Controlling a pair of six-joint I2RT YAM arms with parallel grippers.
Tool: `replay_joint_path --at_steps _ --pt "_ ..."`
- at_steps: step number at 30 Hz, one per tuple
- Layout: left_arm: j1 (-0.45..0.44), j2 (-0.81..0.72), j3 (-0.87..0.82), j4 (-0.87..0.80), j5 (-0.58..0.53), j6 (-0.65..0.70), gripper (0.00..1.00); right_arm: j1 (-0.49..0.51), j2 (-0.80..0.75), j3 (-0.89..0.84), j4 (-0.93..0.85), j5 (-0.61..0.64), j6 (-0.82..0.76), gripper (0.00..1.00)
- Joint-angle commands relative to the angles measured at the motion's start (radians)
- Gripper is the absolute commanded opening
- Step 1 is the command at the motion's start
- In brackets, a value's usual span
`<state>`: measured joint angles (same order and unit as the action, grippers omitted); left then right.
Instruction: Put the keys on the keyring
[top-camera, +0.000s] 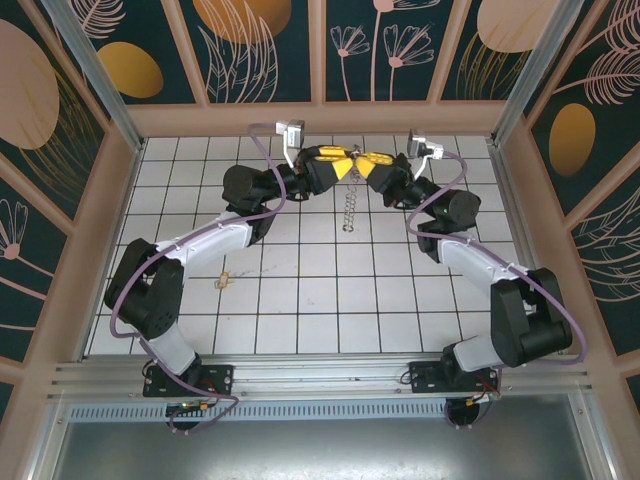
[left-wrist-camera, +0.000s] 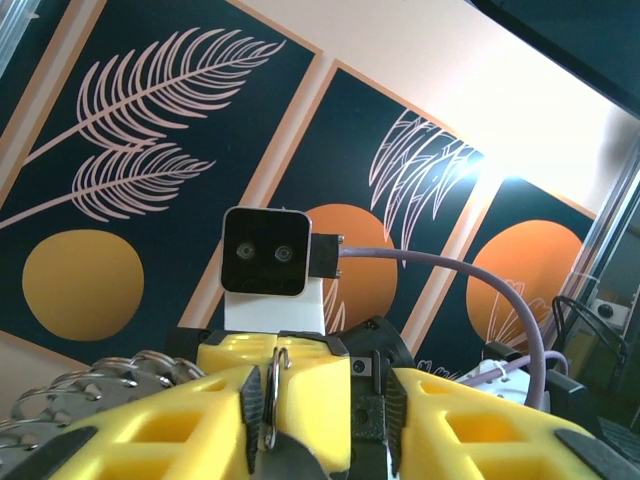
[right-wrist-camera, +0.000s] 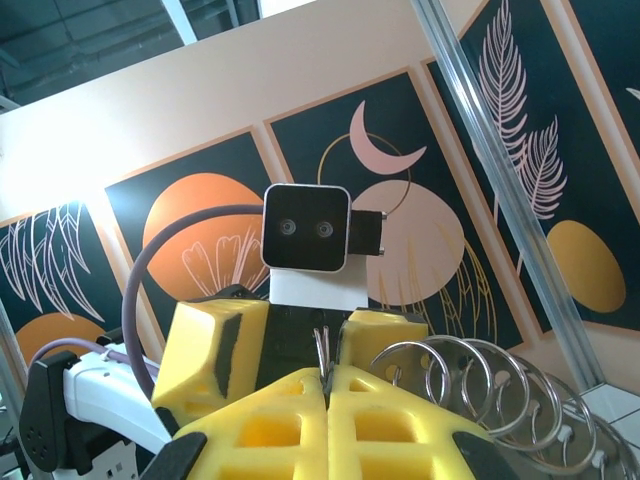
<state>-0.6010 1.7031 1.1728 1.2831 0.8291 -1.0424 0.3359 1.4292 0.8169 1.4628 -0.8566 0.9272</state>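
White-tiled surface | keyring clamped in right claw, steadied for threading | key left aside.

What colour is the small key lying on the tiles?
Brass-yellow key; top external view shows it best.

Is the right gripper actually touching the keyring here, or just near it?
Touching. In the right wrist view the right gripper has its jaws closed on the thin wire of the keyring, which sticks up from the seam between them.

We've got both arms raised mid-table, left gripper and right gripper tip-to-tip, only the right jaws clamped.
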Motion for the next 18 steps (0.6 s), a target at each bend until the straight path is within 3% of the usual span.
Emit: replay_joint_path --at_steps 1,18 --pt "0.001 0.005 0.027 0.045 0.01 -0.003 0.4 0.008 0.004 0.039 0.06 0.002 0.01 0.0" --pt "0.001 0.004 0.007 0.029 0.006 0.018 0.13 0.012 0.001 0.041 0.044 0.004 -0.001 0.0"
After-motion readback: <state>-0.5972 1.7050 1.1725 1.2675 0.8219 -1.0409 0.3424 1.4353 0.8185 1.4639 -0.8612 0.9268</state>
